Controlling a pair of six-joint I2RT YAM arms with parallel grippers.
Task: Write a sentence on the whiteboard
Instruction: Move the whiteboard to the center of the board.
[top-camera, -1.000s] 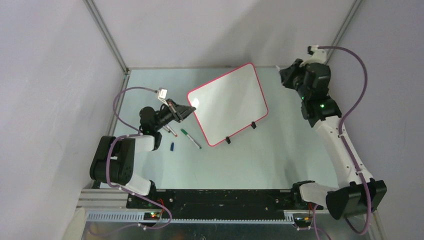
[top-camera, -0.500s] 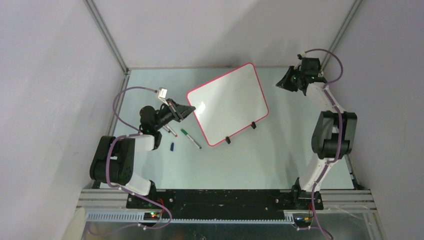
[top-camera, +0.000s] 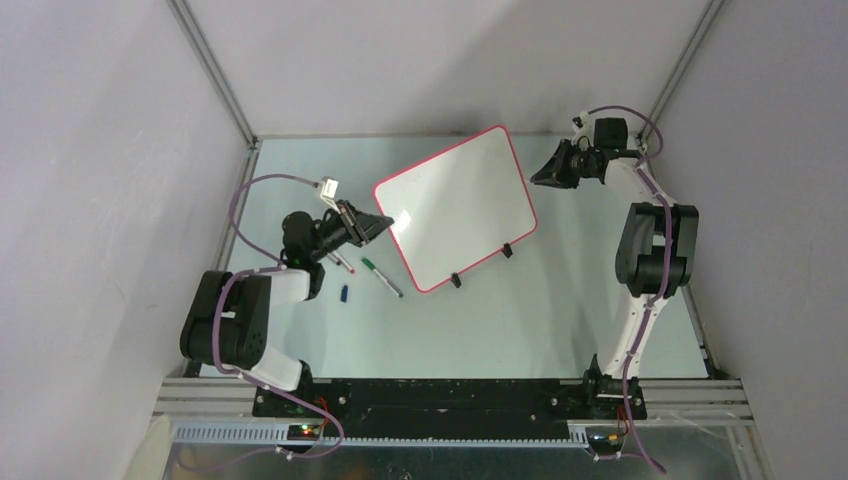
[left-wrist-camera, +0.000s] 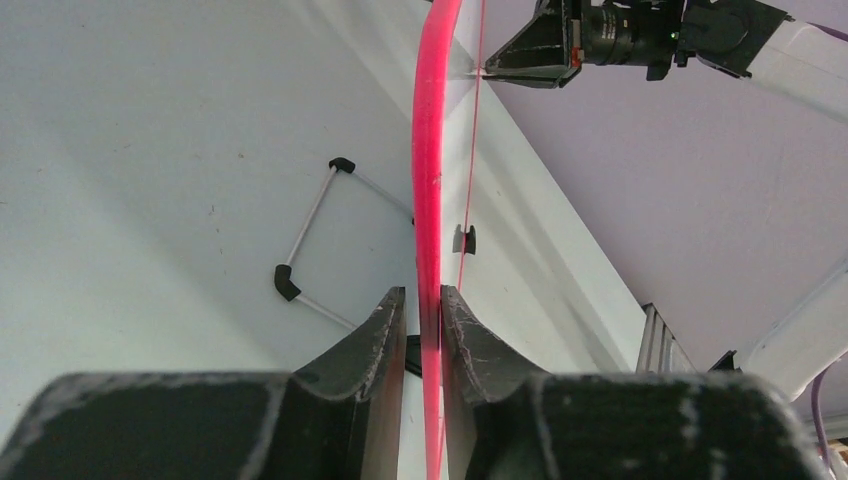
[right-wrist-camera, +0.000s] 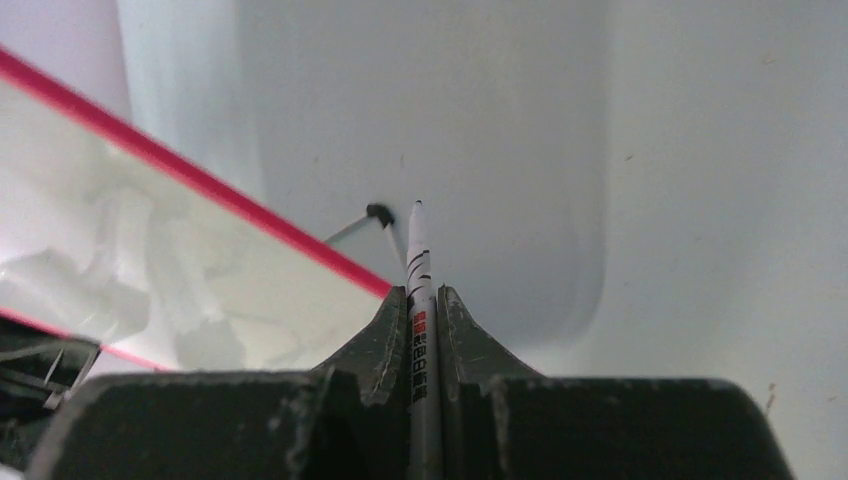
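My left gripper (top-camera: 378, 224) is around the left short edge of the small, glossy white rectangular whiteboard (top-camera: 455, 205). In the left wrist view its thin red frame is between both fingers, with a small gap at the left finger. My right gripper (top-camera: 540, 174) is closed around a slim white marker with black print (right-wrist-camera: 419, 255), which sticks straight out past the fingertips.

The whiteboard stands tilted on the pale table (top-camera: 520, 310), and its long axis runs roughly from one gripper to the other. No sentence shows on its face.

The next move turns on 1 relation. The writing face lies to the left of my right gripper, but the marker tip sits just outside the right red edge. In the right wrist view it points past the frame at the table and a wire foot behind it, not at the white surface. I judge the right arm must swing the tip left and over the frame before touching down. 3 spare pens lie on the table near my left arm, 1 of them green-capped (top-camera: 381, 277).
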